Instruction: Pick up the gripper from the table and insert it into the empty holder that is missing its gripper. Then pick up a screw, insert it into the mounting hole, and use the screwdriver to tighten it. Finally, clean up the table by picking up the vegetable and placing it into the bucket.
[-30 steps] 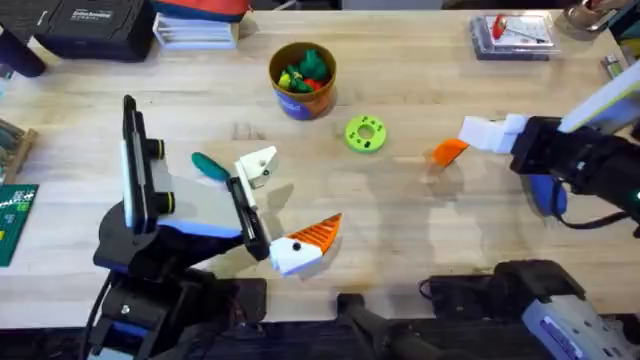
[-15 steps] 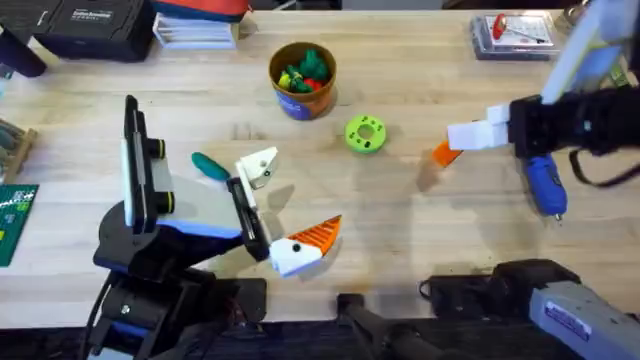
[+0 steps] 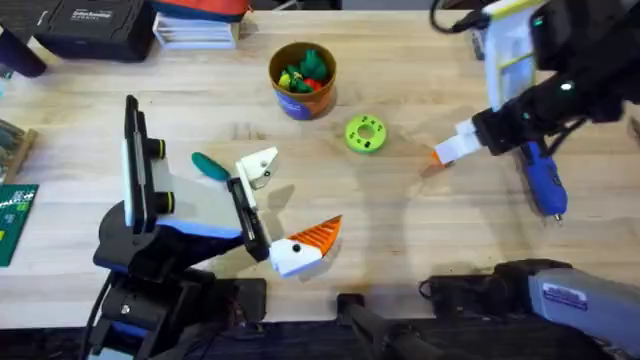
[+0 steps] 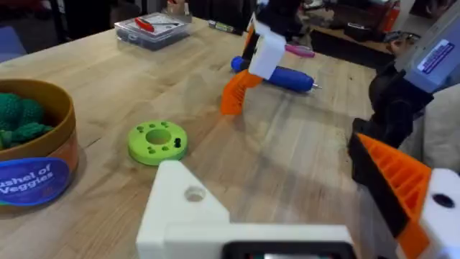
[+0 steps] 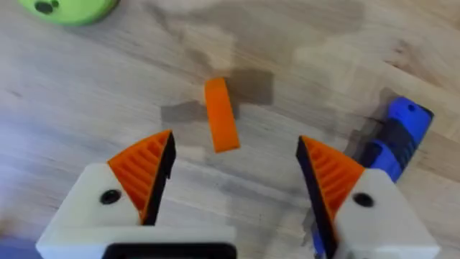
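The left gripper [image 3: 285, 205] sits at the near left, spread wide and grasping nothing. One side carries a white finger with an orange ribbed pad [image 3: 305, 243]; the other is a bare white holder [image 3: 258, 165]. The vegetable [image 3: 209, 165] lies on the table [image 3: 400, 250] just left of that holder. Farther right, the right gripper [image 5: 236, 140] hangs above the table with its fingers released and apart. A loose orange gripper piece [image 5: 221, 115] lies on the wood between them, touching neither pad. The screwdriver [image 3: 545, 185] lies just right of this gripper. A lime-green ring disc [image 3: 365, 133] rests near the centre. The bucket [image 3: 303, 80] stands beyond it, holding toy vegetables.
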Available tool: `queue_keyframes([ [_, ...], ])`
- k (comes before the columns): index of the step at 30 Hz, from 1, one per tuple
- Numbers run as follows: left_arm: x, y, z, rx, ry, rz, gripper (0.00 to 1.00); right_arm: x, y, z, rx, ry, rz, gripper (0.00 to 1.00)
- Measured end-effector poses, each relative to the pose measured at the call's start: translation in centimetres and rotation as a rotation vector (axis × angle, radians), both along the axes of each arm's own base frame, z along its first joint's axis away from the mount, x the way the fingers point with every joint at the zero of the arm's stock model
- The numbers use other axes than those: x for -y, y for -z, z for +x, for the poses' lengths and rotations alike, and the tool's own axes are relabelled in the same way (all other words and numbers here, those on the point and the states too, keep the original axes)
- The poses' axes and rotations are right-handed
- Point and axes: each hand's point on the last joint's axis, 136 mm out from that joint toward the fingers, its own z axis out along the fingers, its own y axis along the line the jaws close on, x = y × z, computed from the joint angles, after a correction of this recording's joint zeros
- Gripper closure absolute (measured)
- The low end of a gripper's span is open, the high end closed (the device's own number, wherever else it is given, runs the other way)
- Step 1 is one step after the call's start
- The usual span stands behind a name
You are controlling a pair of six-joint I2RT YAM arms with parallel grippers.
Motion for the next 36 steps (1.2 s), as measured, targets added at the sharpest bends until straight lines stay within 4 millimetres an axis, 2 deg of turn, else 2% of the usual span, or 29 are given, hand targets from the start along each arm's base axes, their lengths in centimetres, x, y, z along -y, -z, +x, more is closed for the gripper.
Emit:
queue_keyframes([
  [2,0.0,0.0,0.0,0.0,0.0,0.0,0.015,0.0,1.0,0.3,-0.032,-0.026,-0.01,0.035],
  [7,0.0,0.0,0.0,0.0,0.0,0.0,0.015,-0.1,2.7,0.7,-0.086,-0.056,-0.018,0.243],
  [12,0.0,0.0,0.0,0.0,0.0,0.0,0.015,-0.1,2.8,0.9,-0.079,-0.063,-0.019,0.411],
  [14,0.0,0.0,0.0,0.0,0.0,0.0,0.015,-0.1,2.8,1.0,-0.078,-0.066,-0.019,0.531],
  [17,0.0,0.0,0.0,0.0,0.0,0.0,0.015,-0.1,2.8,1.0,-0.077,-0.071,-0.02,0.887],
  [18,0.0,0.0,0.0,0.0,0.0,0.0,0.015,-0.2,2.7,1.1,-0.074,-0.07,-0.019,0.965],
  [21,0.0,0.0,0.0,0.0,0.0,0.0,0.015,-0.2,2.4,1.0,-0.061,-0.072,-0.016,0.991],
  [24,0.0,0.0,0.0,0.0,0.0,0.0,0.015,-0.2,1.1,0.6,-0.03,-0.072,-0.015,0.991],
  [25,0.0,0.0,0.0,0.0,0.0,0.0,0.015,-0.2,-1.1,0.2,0.032,-0.071,-0.013,0.992],
  [29,0.0,0.0,0.0,0.0,0.0,0.0,0.015,-0.7,-4.6,-0.3,0.159,-0.08,0.023,0.993],
  [32,0.0,0.0,0.0,0.0,0.0,0.0,0.015,-2.5,-7.0,-1.0,0.248,-0.104,0.128,0.993],
  [36,0.0,0.0,0.0,0.0,0.0,0.0,0.015,-6.2,-9.5,-2.2,0.317,-0.182,0.343,0.993],
])
